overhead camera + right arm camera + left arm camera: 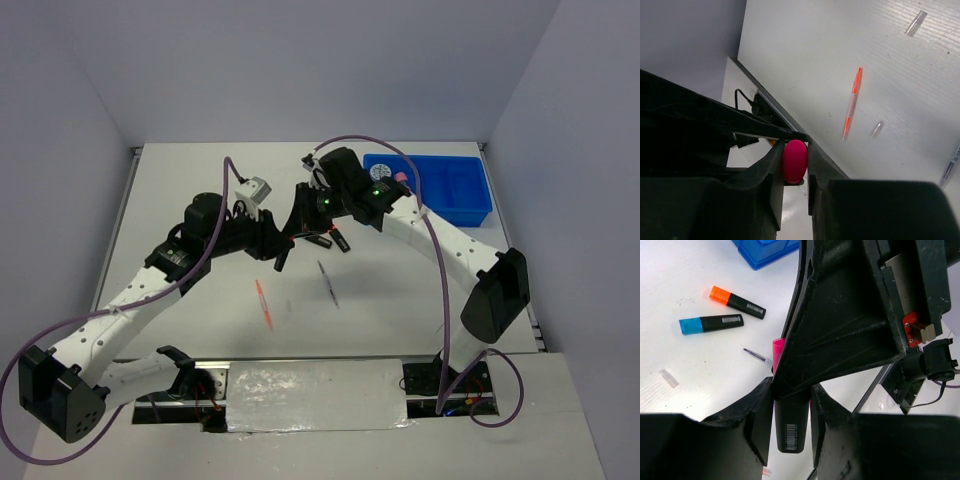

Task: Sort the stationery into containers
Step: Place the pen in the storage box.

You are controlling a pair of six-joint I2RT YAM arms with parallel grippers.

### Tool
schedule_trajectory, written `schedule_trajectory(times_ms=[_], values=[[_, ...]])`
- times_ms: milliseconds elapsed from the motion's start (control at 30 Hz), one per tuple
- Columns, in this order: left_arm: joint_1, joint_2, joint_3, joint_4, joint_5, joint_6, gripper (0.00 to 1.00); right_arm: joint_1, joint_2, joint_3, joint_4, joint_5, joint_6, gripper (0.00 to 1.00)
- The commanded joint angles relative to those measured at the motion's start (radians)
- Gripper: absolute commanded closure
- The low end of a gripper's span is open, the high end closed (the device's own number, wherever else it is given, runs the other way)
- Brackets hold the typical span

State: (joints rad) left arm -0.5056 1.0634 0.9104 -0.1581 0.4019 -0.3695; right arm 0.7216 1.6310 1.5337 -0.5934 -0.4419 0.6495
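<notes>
Tray (pixel 470 213) sits upper right on the counter (pixel 200 320) in the top view. Left wrist view: left hand (pixel 791 400) pinches a pink-capped highlighter (pixel 791 430) by its black barrel, bottom centre. Right wrist view: right hand (pixel 795 151) pinches its pink cap (pixel 795 162), lower centre; an orange pen (pixel 852 102) lies to the upper right.

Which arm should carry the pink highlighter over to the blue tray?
Right. The pink highlighter is held by the left fingers and the right fingers at once, and the blue tray sits on the robot's right.

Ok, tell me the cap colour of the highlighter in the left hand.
Pink. The highlighter cap shows best in the right wrist view.
</notes>
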Motion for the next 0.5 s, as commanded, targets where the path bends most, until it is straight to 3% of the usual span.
schedule_trajectory(times_ms=[0, 67, 100, 233, 300, 467], values=[[-0.005, 0.003, 0.042, 0.088, 0.046, 0.001, 0.6, 0.0, -0.017, -0.009, 0.101, -0.049, -0.04, 1.0], [-0.005, 0.003, 0.053, 0.054, -0.007, -0.006, 0.32, -0.026, -0.014, 0.005, 0.066, -0.006, -0.074, 1.0], [-0.005, 0.003, 0.068, 0.031, -0.052, -0.026, 0.03, -0.051, -0.016, 0.009, 0.051, 0.005, -0.1, 1.0], [-0.004, 0.013, 0.13, -0.14, -0.26, -0.025, 0.01, -0.263, -0.016, 0.064, -0.081, 0.064, -0.22, 1.0], [-0.001, 0.024, 0.16, -0.21, -0.39, -0.037, 0.01, -0.365, 0.016, 0.133, -0.185, 0.193, -0.332, 1.0], [0.015, 0.037, 0.183, -0.382, -0.497, -0.059, 0.01, -0.545, 0.165, 0.36, -0.414, 0.666, -0.456, 1.0]])
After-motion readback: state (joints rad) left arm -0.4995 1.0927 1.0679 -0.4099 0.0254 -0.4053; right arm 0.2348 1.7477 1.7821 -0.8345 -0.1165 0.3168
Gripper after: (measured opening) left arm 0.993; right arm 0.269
